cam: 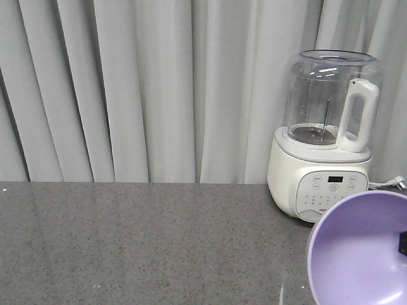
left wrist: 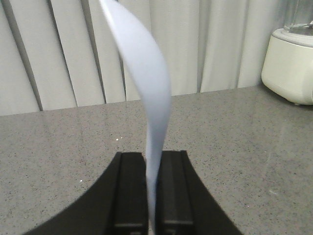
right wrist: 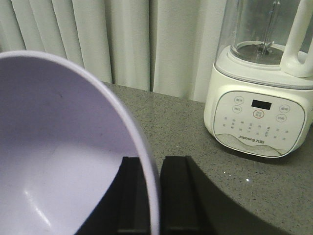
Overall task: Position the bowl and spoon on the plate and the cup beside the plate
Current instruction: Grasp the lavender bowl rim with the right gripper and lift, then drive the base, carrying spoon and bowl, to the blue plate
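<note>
Pleated pale grey curtains [cam: 127, 89] hang behind a speckled dark grey stone-look table [cam: 127, 241], where a white blender [cam: 324, 140] with a clear jug, a white handle and a button panel stands at the right by the curtain. At the lower right of the front view the bowl [cam: 362, 254] is tipped up on its edge, so its round, matte lavender inside faces the camera; it is smooth, plain plastic with a thin paler rim. In the right wrist view the right gripper [right wrist: 155, 164] has its black jaws pinching the bowl's wall at the rim, one jaw inside and one outside, with the open side turned to the left of that view and the blender just beyond on the table. In the left wrist view the left gripper [left wrist: 154, 161] has its jaws pressed on the plate [left wrist: 146, 73], which is seen edge-on as a thin, smooth, pale blue band. The plate stands upright from the jaws, with its long line running up and curving leftward out of the top of the view, in front of the curtains.
</note>
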